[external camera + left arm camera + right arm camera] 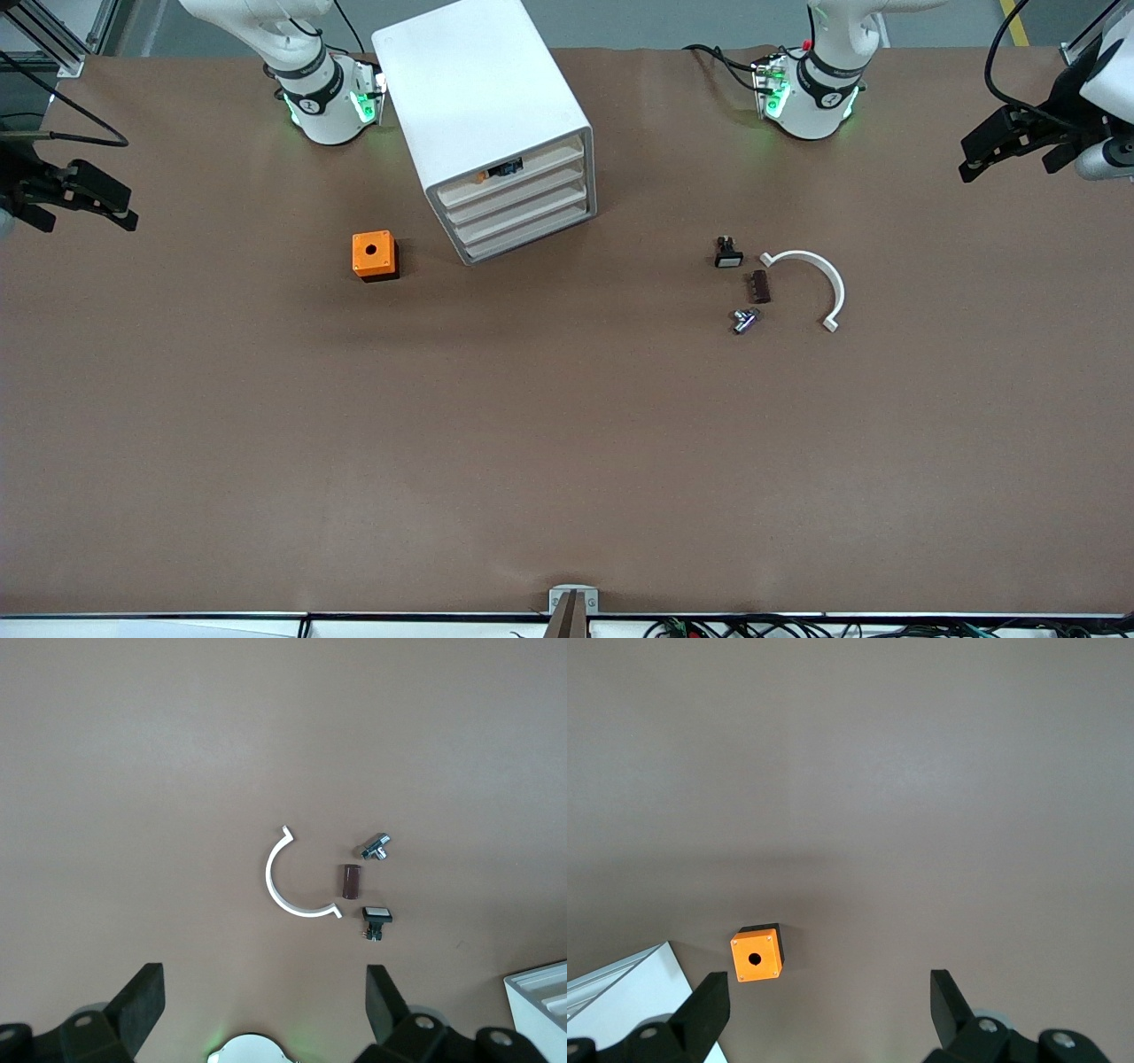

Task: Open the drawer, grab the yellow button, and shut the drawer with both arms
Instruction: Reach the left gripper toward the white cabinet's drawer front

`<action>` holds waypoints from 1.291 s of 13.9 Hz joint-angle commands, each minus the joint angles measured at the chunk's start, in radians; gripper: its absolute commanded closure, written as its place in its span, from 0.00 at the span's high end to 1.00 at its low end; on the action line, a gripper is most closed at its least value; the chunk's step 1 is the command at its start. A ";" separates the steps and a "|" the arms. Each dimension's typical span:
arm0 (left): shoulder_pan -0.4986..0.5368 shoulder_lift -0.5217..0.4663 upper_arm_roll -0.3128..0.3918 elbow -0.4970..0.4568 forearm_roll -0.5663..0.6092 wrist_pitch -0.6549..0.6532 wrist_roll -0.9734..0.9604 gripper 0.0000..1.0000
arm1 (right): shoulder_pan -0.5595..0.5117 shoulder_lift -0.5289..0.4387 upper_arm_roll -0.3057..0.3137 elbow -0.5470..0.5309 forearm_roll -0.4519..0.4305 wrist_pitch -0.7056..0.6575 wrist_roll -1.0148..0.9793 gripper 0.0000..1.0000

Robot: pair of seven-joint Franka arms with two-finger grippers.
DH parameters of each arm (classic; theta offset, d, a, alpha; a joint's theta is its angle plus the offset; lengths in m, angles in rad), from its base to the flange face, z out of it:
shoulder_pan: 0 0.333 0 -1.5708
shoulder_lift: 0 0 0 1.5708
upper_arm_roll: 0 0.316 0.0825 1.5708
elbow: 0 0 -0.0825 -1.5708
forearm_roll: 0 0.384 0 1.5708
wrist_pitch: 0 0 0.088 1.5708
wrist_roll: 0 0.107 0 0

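Hands (1005,146) apart; orange-capped button (483,175) (in drawer (514,174))

Two white arms: right arm (310,89), left arm (819,84); black joint bands, green lights at bases, black cables; left gripper (1019,142) and right gripper (75,195) black, two-fingered

Inventory: one white cabinet (483,97) containing four drawers, the uppermost being the drawer (514,176); one button (483,176) in it; one orange cube (373,254); one white curved bracket (819,279); one black-and-white part (727,253); one dark brown block (760,286); one small metal fitting (744,320); two arms; two grippers.
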 commanded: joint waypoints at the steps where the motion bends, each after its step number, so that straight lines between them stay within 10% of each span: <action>1: 0.007 0.014 -0.006 0.026 0.035 -0.002 0.010 1.00 | -0.006 0.005 0.003 0.018 -0.016 -0.007 -0.004 1.00; 12: -0.006 0.289 -0.009 0.141 0.037 0.029 -0.034 1.00 | -0.006 0.005 0.003 0.019 -0.016 -0.006 -0.004 1.00; 18: -0.068 0.458 -0.016 0.158 0.035 0.029 -0.486 1.00 | -0.008 0.005 0.003 0.019 -0.016 -0.006 -0.004 1.00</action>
